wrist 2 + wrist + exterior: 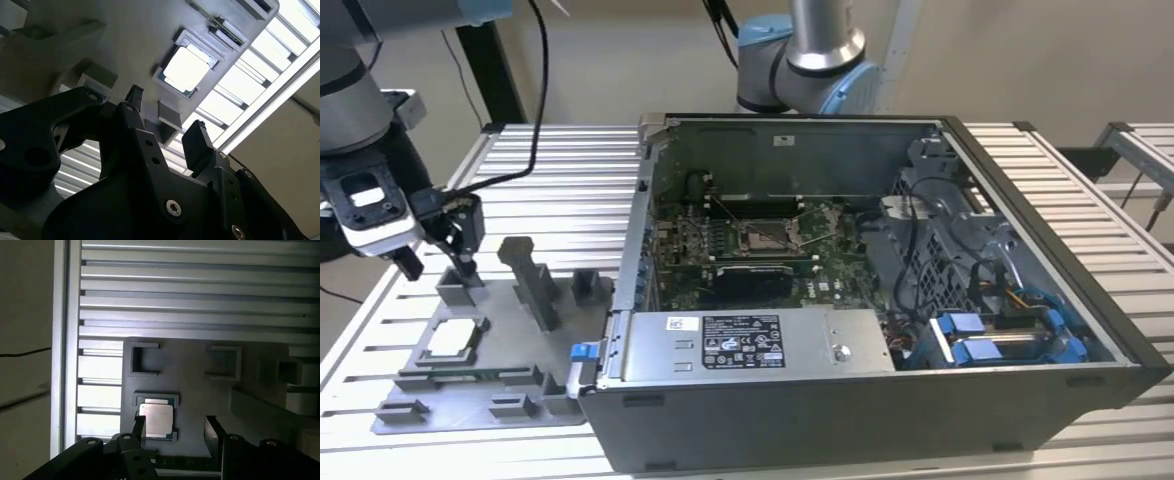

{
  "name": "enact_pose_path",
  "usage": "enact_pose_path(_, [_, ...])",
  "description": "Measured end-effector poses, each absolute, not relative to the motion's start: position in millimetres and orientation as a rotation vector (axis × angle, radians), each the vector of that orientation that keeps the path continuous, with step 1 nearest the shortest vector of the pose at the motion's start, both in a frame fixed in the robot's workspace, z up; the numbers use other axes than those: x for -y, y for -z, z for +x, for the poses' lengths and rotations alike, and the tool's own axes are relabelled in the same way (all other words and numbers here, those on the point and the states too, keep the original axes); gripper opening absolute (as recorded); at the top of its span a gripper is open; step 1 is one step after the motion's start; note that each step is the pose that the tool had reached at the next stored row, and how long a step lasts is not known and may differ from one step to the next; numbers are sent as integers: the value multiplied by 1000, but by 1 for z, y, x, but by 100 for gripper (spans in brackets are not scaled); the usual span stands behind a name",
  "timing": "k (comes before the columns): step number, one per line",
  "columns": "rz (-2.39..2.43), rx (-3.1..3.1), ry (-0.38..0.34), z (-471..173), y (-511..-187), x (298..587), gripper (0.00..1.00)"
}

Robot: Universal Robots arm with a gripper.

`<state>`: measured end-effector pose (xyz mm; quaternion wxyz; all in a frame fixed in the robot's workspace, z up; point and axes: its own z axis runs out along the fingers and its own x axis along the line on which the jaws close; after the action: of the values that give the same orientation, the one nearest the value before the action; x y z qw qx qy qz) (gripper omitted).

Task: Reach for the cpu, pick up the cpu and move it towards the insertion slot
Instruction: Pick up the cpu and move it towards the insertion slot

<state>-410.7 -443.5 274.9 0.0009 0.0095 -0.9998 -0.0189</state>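
Had the black gripper [175,426] hanging over the matte grey fixture plate [507,345], fingers spread apart, nothing in them. The cpu [454,340], a flat square with a shiny silver top, sat in its shallow pocket there, well apart from the metal-framed insertion slot [763,237].

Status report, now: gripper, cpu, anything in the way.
Gripper open, empty, above fixture. Cpu seated in fixture pocket, not gripped. Insertion slot unobstructed inside case. Upright blocks close by.
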Motion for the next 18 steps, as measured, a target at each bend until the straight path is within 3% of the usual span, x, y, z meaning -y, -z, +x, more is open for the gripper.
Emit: enact_pose_path(18, [30,3139,60,-414,-249,445,100])
